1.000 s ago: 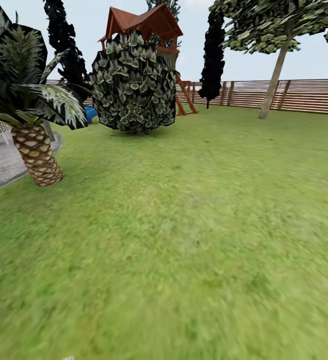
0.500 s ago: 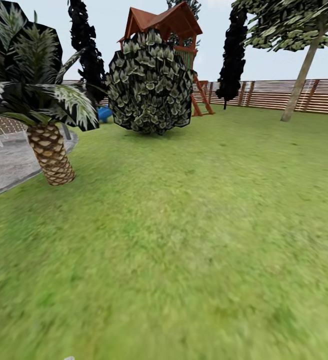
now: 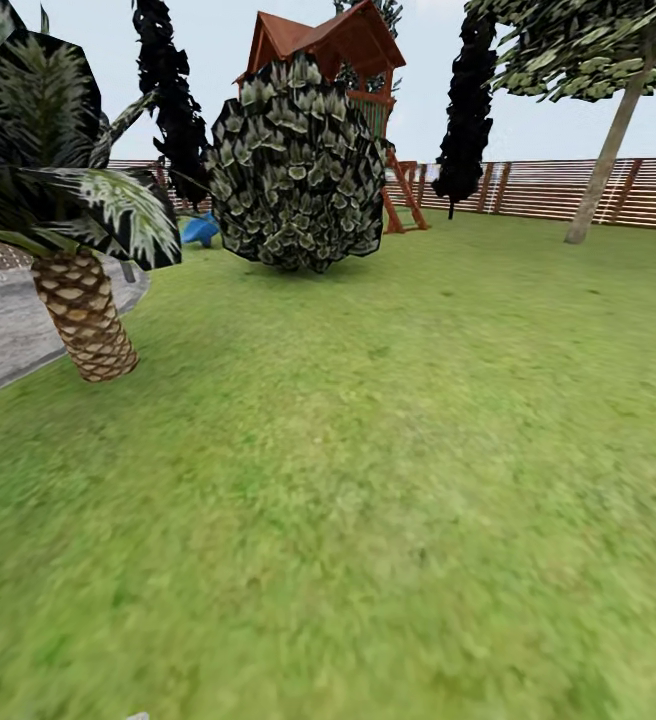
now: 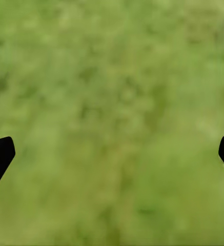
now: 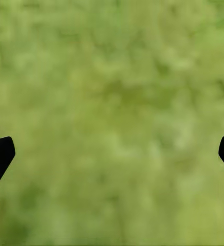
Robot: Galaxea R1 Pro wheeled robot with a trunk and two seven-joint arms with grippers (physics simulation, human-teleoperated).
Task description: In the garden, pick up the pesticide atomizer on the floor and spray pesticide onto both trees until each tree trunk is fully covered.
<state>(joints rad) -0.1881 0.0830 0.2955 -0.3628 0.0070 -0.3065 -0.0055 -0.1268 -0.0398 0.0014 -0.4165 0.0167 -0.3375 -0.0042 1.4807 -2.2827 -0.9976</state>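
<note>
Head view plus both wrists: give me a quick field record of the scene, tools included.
setting: lawn with a slat fence at the back
target tree: leaning pale trunk at far right, by the fence
other plants: palm at near left, round bush at centre, two dark cone trees
structure: red-roofed playhouse behind the bush
paving: grey patio at left edge
left tool: open, nothing between its fingers, over grass
right tool: open, nothing between its fingers, over grass
</note>
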